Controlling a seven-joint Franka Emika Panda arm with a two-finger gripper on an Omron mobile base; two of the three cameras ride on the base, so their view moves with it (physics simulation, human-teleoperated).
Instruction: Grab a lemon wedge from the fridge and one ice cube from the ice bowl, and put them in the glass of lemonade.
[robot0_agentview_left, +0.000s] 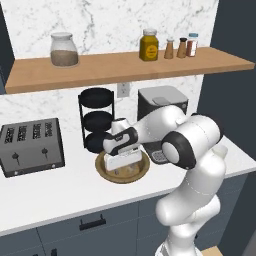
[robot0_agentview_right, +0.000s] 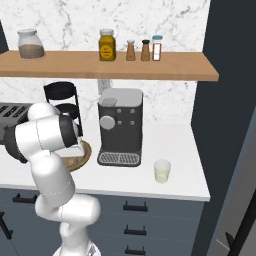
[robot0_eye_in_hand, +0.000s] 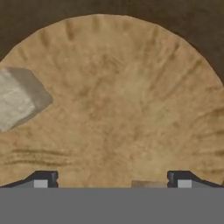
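Tool (robot0_eye_in_hand: 112, 177) spread wide, gripping nothing, low inside ice bowl (robot0_agentview_left: 105, 172). Pale ice cube (robot0_eye_in_hand: 17, 98) at nine o'clock. Glass of lemonade (robot0_agentview_right: 162, 171) well apart on counter (robot0_agentview_right: 180, 150).

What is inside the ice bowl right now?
In the ice bowl, one pale ice cube lies left of the open gripper. A sliver between its tips is unclear.
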